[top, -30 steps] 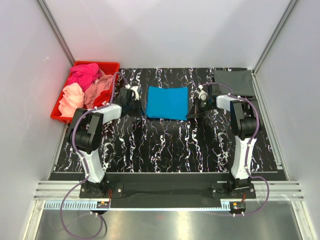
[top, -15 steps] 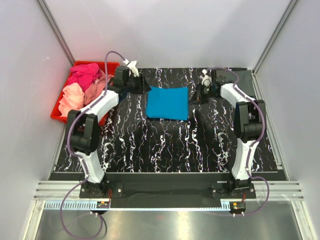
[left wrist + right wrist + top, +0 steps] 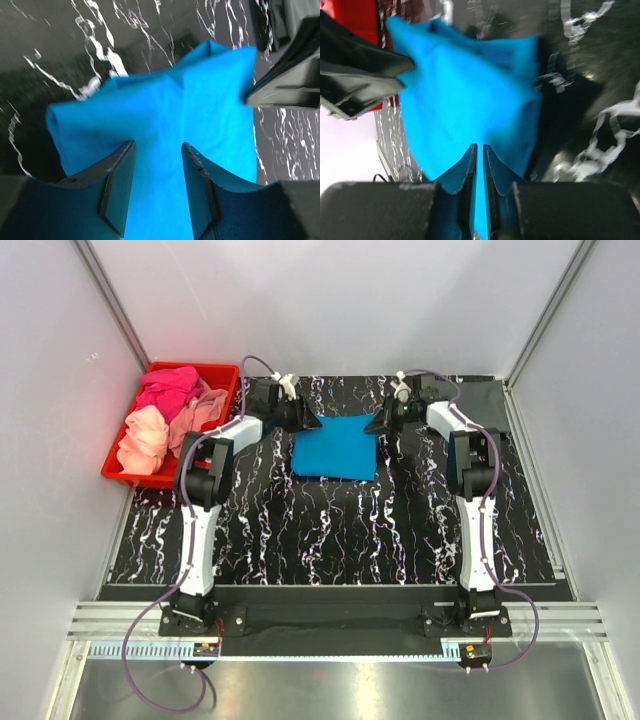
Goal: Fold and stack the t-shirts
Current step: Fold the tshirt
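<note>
A bright blue t-shirt (image 3: pixel 335 448) lies folded in the back middle of the black marbled table, its two far corners drawn into points. At the far left corner my left gripper (image 3: pixel 310 421) is open, and blue cloth (image 3: pixel 165 110) shows between and under the spread jaws (image 3: pixel 157 145). My right gripper (image 3: pixel 377 424) is at the far right corner, its jaws (image 3: pixel 479 146) nearly together with a thin strip of the blue cloth (image 3: pixel 465 95) between them. A dark grey t-shirt (image 3: pixel 472 398) lies flat at the back right. Hot pink (image 3: pixel 166 388) and peach (image 3: pixel 143 438) t-shirts are heaped in the bin.
The red plastic bin (image 3: pixel 222 370) stands at the back left, on the table. White walls close in the back and both sides. The two arms stretch up from their bases at the near edge to the far side of the table.
Both arms have swung from beside the blue t-shirt up to its far corners. The left jaws have opened wider. The shirt's far corners now stand out in points.
</note>
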### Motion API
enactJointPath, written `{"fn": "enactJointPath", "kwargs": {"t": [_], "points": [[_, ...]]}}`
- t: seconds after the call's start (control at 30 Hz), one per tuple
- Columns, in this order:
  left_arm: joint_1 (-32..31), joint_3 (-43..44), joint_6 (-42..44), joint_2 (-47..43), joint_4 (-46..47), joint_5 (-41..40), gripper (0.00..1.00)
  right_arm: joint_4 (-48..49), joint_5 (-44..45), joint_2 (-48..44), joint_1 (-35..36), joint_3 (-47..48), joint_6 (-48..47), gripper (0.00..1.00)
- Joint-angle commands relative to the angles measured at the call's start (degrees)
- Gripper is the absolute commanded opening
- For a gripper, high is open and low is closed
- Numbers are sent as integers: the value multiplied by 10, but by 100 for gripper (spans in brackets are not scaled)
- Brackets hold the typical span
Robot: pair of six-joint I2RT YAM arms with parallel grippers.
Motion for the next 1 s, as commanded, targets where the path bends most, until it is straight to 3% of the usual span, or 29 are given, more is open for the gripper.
{"fn": "enactJointPath", "kwargs": {"t": [0.0, 0.23, 0.33, 0.47, 0.73, 0.97], "points": [[17, 58, -15, 9, 63, 13, 48, 79, -25, 25, -14, 33, 70, 15], [41, 43, -48, 29, 116, 2, 48, 257, -40, 41, -21, -22, 183, 21], [43, 54, -54, 40, 116, -3, 50, 306, -52, 47, -22, -21, 221, 29], [43, 77, -82, 66, 122, 12, 50, 304, -59, 64, -22, 7, 242, 40], [44, 73, -94, 77, 139, 13, 51, 209, -11, 97, -23, 38, 218, 36], [47, 97, -74, 54, 92, 5, 52, 213, -13, 103, -23, 45, 233, 40]]}}
